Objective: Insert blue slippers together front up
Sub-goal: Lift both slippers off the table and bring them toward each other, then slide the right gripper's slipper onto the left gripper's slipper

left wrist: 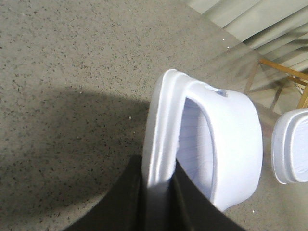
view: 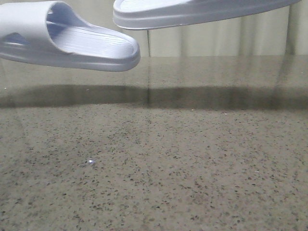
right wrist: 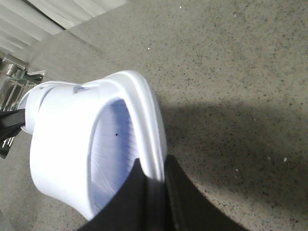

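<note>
Two pale blue slippers hang in the air over the table. The left slipper (view: 67,41) shows its wide strap and ribbed footbed at the top left of the front view. The right slipper (view: 192,12) shows its sole edge at the top. Neither gripper shows in the front view. In the left wrist view my left gripper (left wrist: 156,159) is shut on the sole edge of the left slipper (left wrist: 231,139), and the other slipper (left wrist: 291,147) is apart from it, at the frame edge. In the right wrist view my right gripper (right wrist: 152,157) is shut on the sole edge of the right slipper (right wrist: 67,144).
The speckled grey-brown stone table (view: 154,168) lies below both slippers, with their shadow band across its far part. A pale curtain (view: 216,41) hangs behind the table. A wooden frame (left wrist: 284,72) stands beyond the table's far edge.
</note>
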Robot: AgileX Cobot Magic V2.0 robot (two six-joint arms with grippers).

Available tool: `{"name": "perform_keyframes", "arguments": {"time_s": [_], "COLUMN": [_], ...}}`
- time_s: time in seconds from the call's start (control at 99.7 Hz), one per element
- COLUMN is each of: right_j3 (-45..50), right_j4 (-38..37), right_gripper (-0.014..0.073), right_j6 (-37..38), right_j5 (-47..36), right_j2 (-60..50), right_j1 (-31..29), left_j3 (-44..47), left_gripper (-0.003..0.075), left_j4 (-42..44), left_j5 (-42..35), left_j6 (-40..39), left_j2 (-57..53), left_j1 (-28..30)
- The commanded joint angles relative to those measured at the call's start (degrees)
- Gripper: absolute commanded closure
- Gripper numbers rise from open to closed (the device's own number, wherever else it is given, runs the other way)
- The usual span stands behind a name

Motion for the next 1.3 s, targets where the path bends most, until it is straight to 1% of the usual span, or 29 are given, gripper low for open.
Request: {"name": "perform_keyframes", "arguments": {"time_s": [0.0,0.09,0.14,0.442,0.672,0.803,1.024,1.184,1.295], "right_j3": [-1.91,-1.91,-1.91,-1.91,-1.91,-1.91,-1.91,-2.50,-4.85], "right_j4": [6.90,9.48,10.29,12.15,14.40,18.36,21.39,21.66,21.66], "right_gripper": [0.0701,0.0701,0.0701,0.0701,0.0701,0.0701,0.0701,0.0701,0.0701], "right_j6": [-2.28,-4.04,-4.95,-9.21,-14.57,-17.77,-21.33,-23.26,-23.55], "right_j5": [-0.04,-0.04,-0.18,-0.44,-2.89,-4.02,0.39,0.17,-0.11], "right_j2": [0.17,1.68,2.92,6.62,10.16,12.55,18.41,20.52,21.46], "right_j1": [0.14,0.14,0.14,0.95,6.69,9.54,12.59,15.78,17.77], "left_j3": [-1.60,-1.60,-1.60,-1.60,-1.60,-1.60,-1.60,-1.60,-1.60], "left_gripper": [0.0705,0.0705,0.0705,0.0704,0.0704,0.0704,0.0704,0.0704,0.0704], "left_j4": [-5.54,-7.24,-9.68,-14.47,-16.82,-17.75,-18.12,-18.12,-18.12], "left_j5": [4.71,4.71,4.71,4.71,4.71,4.71,4.71,4.71,4.71], "left_j6": [-0.48,-0.48,-0.36,0.42,0.45,0.45,0.45,0.55,0.55], "left_j2": [-1.97,-1.97,-1.97,-1.97,-1.97,-1.97,-1.97,-1.97,-1.97], "left_j1": [-1.36,-2.75,-3.81,-8.05,-11.17,-12.28,-13.35,-13.35,-13.35]}}
